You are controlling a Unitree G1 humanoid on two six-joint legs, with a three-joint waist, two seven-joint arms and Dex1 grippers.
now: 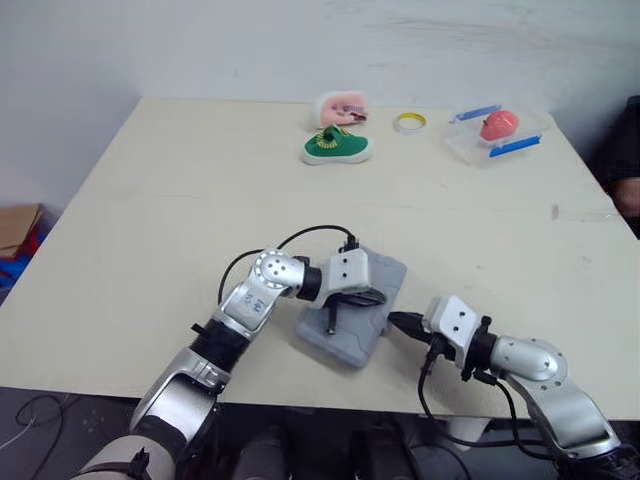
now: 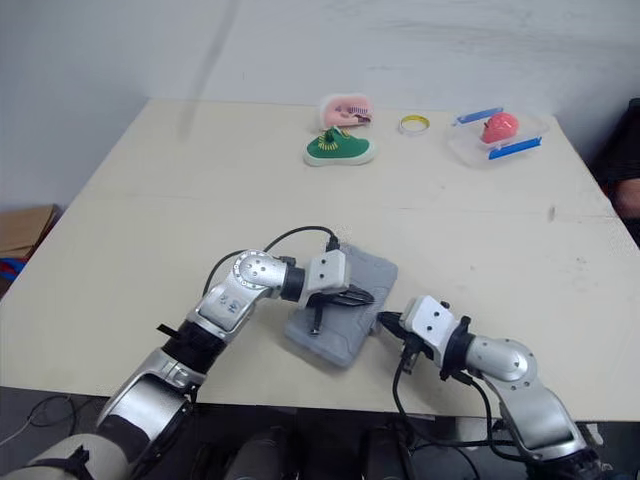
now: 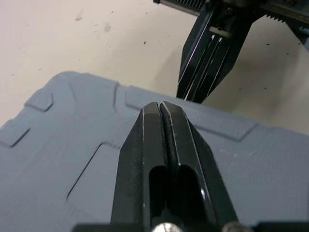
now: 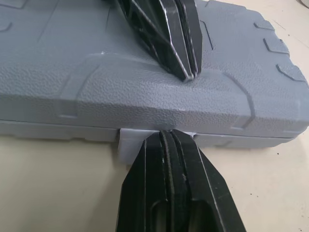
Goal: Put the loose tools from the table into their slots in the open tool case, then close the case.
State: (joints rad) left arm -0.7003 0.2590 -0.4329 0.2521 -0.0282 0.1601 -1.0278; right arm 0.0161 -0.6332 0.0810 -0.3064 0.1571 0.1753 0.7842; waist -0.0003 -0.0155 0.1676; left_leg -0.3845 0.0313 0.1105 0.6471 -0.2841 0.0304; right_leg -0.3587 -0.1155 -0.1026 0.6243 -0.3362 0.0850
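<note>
The grey tool case [image 1: 355,318] lies closed near the table's front edge, its lid down. My left gripper [image 1: 372,297] is shut, with its fingertips pressed on top of the lid [image 3: 72,159]. My right gripper [image 1: 395,322] is shut too, its tips against the pale latch tab [image 4: 130,145] on the case's right side edge. In the right wrist view the left gripper's fingers [image 4: 169,34] rest on the lid just above that tab. In the left wrist view the right gripper's fingers [image 3: 207,63] point at the case edge.
At the table's far side stand a green shoe [image 1: 337,147], a pink toy [image 1: 342,108], a roll of yellow tape [image 1: 409,122] and a clear tray [image 1: 470,143] holding a red object [image 1: 499,125]. A person's arm [image 1: 628,180] shows at the right edge.
</note>
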